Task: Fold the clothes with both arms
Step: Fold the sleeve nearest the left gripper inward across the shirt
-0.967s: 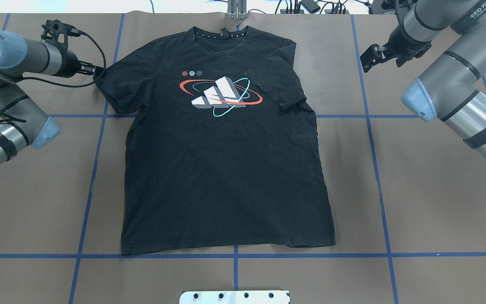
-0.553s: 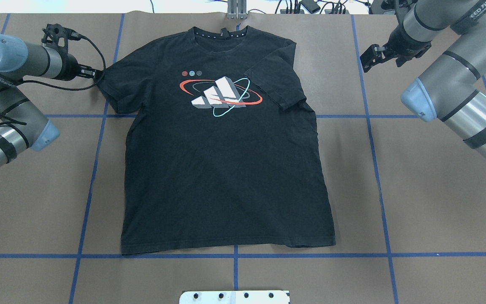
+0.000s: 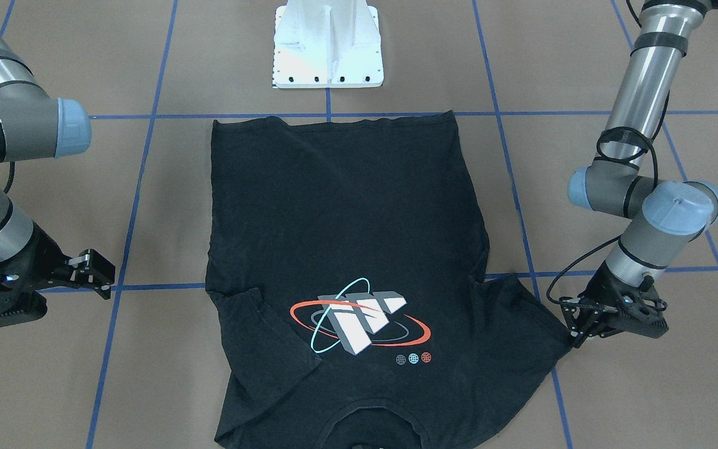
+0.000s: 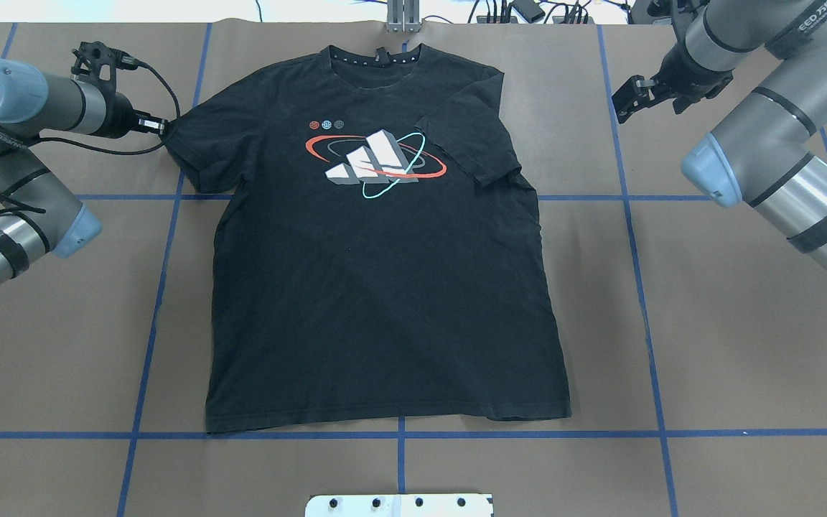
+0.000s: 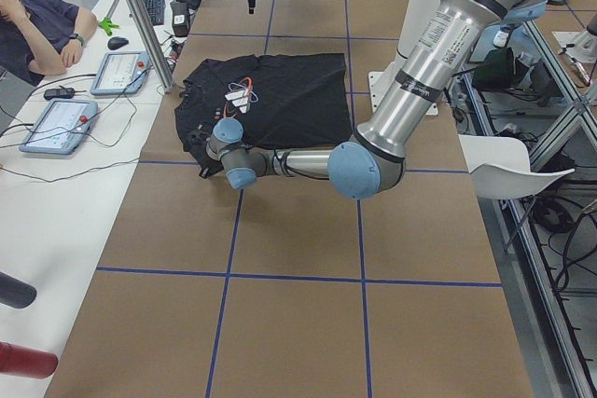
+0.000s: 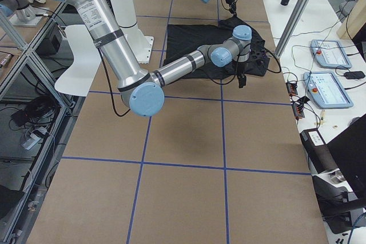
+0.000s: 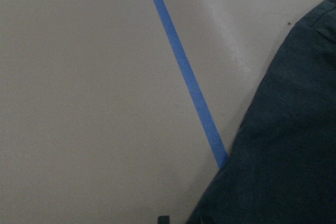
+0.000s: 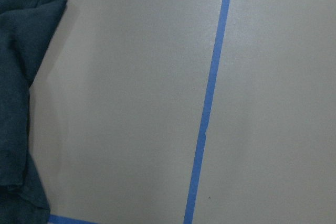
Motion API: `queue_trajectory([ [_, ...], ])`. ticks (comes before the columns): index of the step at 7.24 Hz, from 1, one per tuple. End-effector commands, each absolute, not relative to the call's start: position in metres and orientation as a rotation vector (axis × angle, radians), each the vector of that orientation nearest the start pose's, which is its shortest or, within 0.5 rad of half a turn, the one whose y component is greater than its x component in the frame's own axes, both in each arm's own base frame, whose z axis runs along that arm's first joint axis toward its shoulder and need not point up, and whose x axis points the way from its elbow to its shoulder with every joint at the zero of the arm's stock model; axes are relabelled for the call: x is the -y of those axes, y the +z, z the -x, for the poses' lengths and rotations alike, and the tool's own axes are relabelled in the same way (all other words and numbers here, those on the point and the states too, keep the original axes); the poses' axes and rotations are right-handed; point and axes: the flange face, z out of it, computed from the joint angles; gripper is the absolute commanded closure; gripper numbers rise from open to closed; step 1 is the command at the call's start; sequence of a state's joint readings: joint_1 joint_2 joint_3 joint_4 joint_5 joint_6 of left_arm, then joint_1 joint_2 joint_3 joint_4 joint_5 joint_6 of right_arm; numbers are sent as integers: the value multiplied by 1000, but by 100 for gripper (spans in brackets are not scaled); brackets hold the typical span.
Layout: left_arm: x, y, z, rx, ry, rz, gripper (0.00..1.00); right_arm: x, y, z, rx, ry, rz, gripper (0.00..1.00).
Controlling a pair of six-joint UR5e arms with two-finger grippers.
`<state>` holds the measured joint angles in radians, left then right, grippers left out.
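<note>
- Left black two-finger gripper (image 4: 158,127) is lying low at the tip of the shirt's spread sleeve and touching it. Its jaws are looking close together, but I cannot tell whether they are pinching cloth.
- Right black two-finger gripper (image 4: 626,100) is hovering over bare table, well apart from the shirt, with its jaws standing apart and gripping nothing.
- I am looking at a brown paper-covered table (image 4: 736,337) that is carrying a grid of blue tape lines (image 4: 639,287).
- Lying flat at its middle is the black short-sleeved T-shirt (image 4: 385,301), print up, collar pointing away from the robot and hem lying along a tape line.
- Its sleeve on the robot's right (image 4: 472,143) is lying folded in over the chest.
- Standing near the hem is the white square pedestal base (image 3: 328,47).
- Showing on the chest is the white-grey block print (image 4: 374,161), ringed in red and cyan.
</note>
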<state>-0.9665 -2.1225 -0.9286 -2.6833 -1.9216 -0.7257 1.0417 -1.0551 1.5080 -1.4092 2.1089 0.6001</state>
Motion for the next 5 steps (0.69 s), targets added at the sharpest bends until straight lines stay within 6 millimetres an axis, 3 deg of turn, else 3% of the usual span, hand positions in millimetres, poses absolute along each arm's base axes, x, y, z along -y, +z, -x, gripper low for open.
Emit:
queue_trajectory([
  [1, 669, 515, -341, -890, 71, -607, 100, 640, 372, 279, 761, -97, -227, 0],
  [3, 668, 487, -345, -962, 33, -574, 100, 640, 371, 279, 762, -98, -229, 0],
  [5, 681, 430, -360, -1068, -113, -498, 100, 640, 372, 279, 761, -97, -227, 0],
])
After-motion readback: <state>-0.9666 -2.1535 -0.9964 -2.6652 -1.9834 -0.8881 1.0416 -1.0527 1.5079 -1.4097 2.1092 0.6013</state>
